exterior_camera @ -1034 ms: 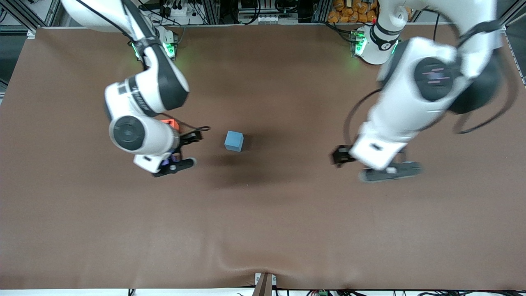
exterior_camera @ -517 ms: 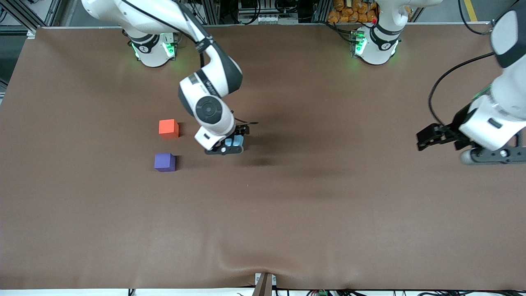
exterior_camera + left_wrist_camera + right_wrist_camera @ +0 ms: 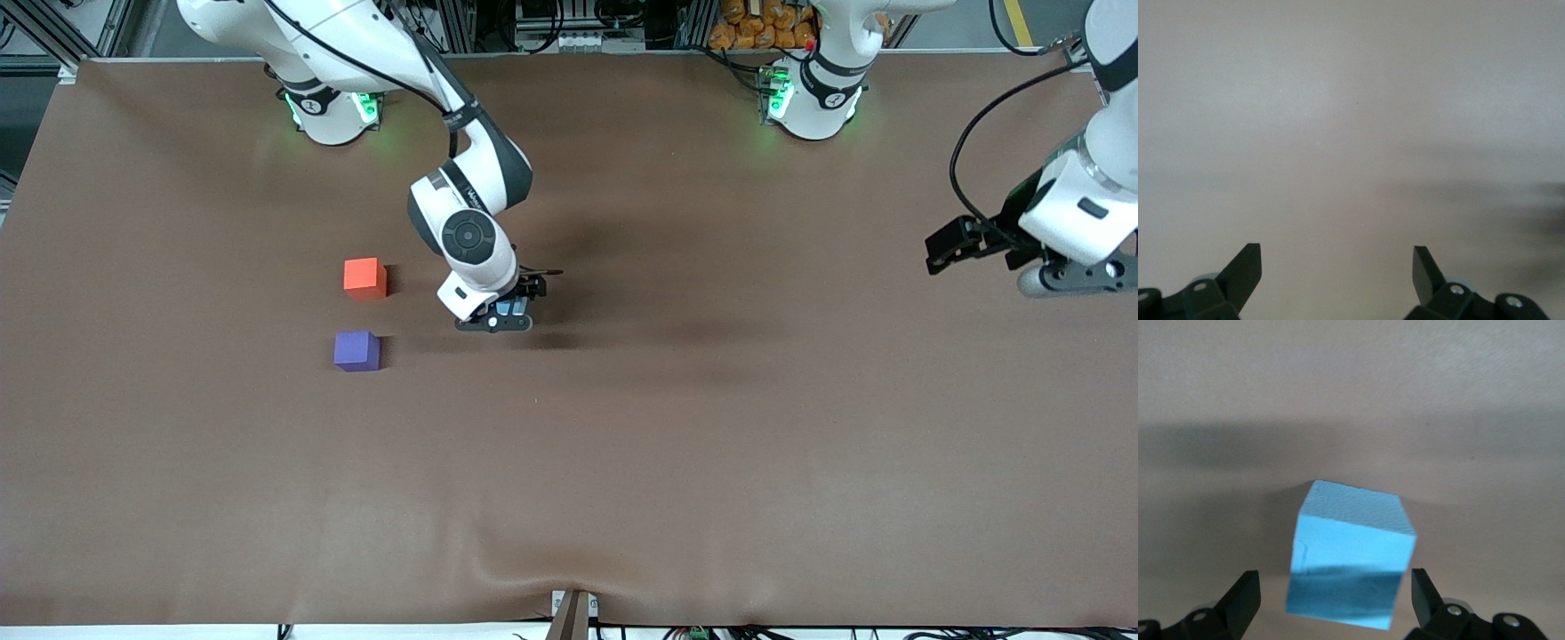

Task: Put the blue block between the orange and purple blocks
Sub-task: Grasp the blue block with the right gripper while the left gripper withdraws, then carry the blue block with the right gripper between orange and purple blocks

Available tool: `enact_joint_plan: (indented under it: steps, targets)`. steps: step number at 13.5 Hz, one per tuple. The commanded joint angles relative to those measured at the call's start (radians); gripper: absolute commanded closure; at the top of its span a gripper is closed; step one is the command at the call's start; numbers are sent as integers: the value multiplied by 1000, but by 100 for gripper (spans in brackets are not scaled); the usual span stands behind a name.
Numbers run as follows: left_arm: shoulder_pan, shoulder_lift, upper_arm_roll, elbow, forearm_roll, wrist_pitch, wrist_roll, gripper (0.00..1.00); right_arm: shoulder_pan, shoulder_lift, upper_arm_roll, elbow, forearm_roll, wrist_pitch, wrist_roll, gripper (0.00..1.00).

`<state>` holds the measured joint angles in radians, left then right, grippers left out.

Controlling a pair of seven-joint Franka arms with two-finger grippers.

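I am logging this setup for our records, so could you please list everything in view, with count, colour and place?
Blue block: one, light blue, on the table between the right gripper's open fingers, not yet gripped.
Orange block: one, orange-red, on the table toward the right arm's end, beside the purple block and farther from the front camera than it.
Purple block: one, violet, on the table nearer the front camera than the orange block, a gap between the two.
Table: one, brown covering.
Right gripper: one, black fingers, open, down around the blue block.
Left gripper: one, black fingers, open, empty, over the left arm's end of the table; that arm is drawing back.
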<state>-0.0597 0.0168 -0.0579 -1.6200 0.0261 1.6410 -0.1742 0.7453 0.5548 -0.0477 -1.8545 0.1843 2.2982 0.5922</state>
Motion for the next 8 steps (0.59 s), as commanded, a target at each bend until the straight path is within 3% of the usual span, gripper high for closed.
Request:
enact_joint_plan:
  steps: [1,2,4,5,8]
  targets:
    - [20,-92,-14,-115,18,54,12,0,25,19,-12,-6,20,38,31,0]
    - [20,-93,-11,-109,18,48,15,0,23,20,-12,-8,20,38,35,28]
    - [21,-98,-8,-94,17,40,42,0,19,14,-12,-6,20,33,83,68]
    - [23,-100,-8,-77,17,39,44,0,19,1,-14,-6,20,27,95,80]
    - [35,-97,-8,-43,15,4,42,0,-13,-84,-46,-6,12,-78,84,84]
